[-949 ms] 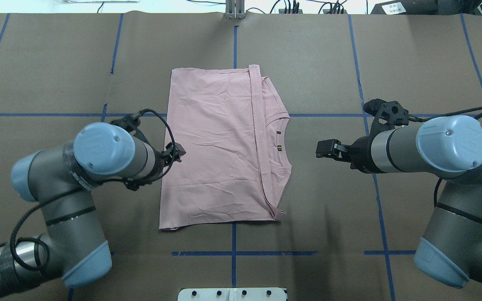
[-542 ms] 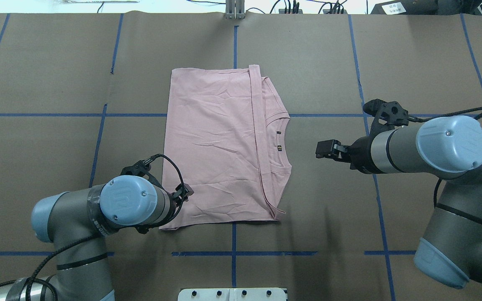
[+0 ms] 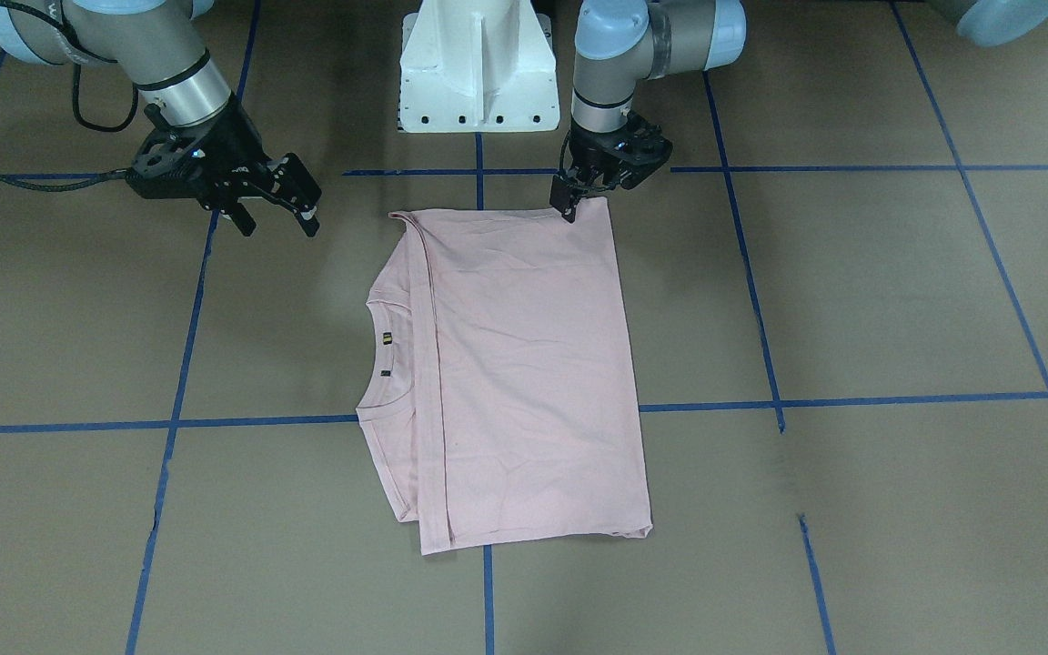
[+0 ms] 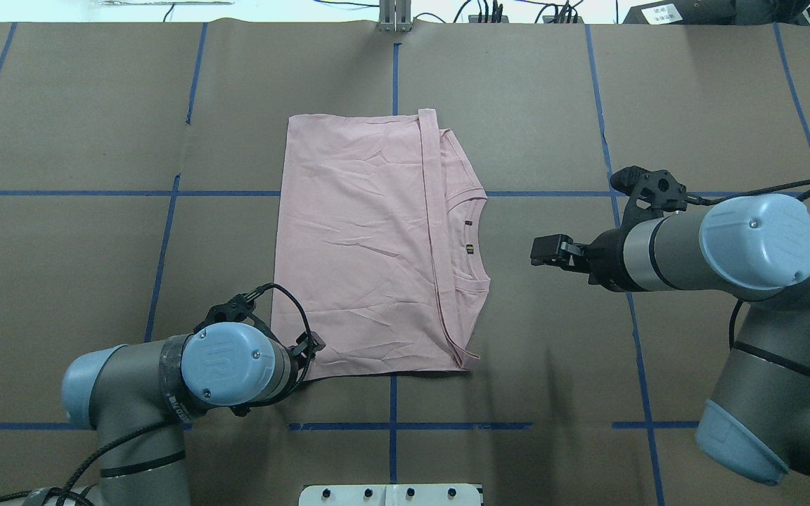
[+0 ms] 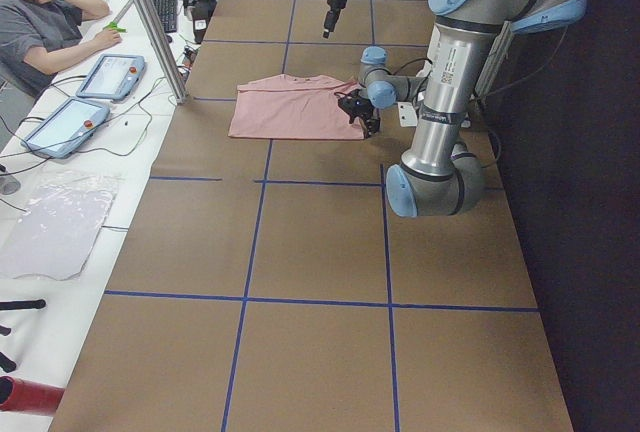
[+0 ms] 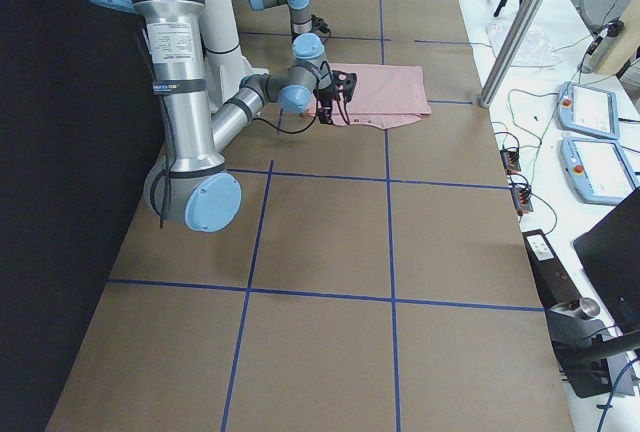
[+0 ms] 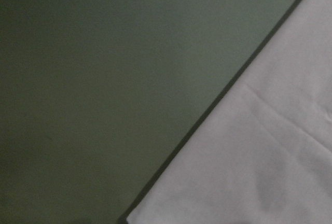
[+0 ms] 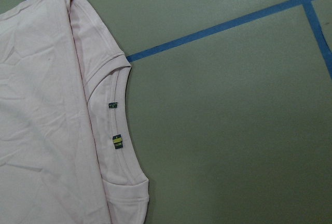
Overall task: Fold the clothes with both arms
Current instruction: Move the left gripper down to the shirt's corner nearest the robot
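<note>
The pale pink T-shirt [image 4: 363,246] lies flat and folded lengthwise mid-table, collar and small dark tags toward my right arm [image 8: 116,141]. Its printed front is hidden. My left gripper [image 4: 309,346] points down at the shirt's near-left corner [image 3: 569,207]. Its wrist view shows only the shirt's edge [image 7: 259,156] on the table, and I cannot tell whether it is open or shut. My right gripper [image 3: 278,221] hovers open and empty above bare table, right of the collar [image 4: 542,251].
Brown paper with blue tape lines [image 4: 391,426] covers the table. The white pedestal base [image 3: 474,64] stands at the robot's edge. A person [image 5: 40,22] sits at a side desk with tablets, beyond an aluminium post [image 5: 150,22].
My left arm has travelled along the shirt's left edge toward the robot, from mid-edge to the near-left corner. The right arm and the shirt have not moved.
</note>
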Controlling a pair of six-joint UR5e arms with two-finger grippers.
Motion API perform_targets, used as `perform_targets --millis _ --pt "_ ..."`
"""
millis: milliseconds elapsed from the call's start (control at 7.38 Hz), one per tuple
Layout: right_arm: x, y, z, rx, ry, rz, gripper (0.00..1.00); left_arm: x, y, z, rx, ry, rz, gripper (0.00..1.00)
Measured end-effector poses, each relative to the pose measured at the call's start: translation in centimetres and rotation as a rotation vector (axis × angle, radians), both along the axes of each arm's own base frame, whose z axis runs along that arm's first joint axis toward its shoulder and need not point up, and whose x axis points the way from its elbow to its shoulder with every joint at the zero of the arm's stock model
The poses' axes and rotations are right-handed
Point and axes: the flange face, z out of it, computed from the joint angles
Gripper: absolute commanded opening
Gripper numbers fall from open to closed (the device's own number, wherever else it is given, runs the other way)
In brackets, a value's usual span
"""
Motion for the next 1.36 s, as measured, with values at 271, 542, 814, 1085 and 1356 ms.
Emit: perform_targets --millis 271,542,814,1085,1356 --pt "0.0 0.0 0.0 0.001 0.000 0.001 1.00 -0.2 0.1 0.8 -0.005 -0.012 -0.005 0.95" --pt "0.0 0.0 -0.1 0.001 -0.001 0.000 1.00 -0.4 0.1 1.5 -0.009 -0.024 -0.008 0.73" --pt "0.0 0.0 -0.1 0.002 -0.001 0.001 1.00 -0.4 0.2 1.6 -0.019 -0.025 -0.022 0.24" --pt "0.1 0.0 -0.1 0.002 -0.002 0.001 1.00 -0.6 0.2 1.2 -0.022 -0.015 -0.034 0.00" --pt "0.1 0.0 -0.1 0.002 -0.002 0.002 1.00 -1.0 0.4 0.6 -0.022 -0.001 -0.037 0.00"
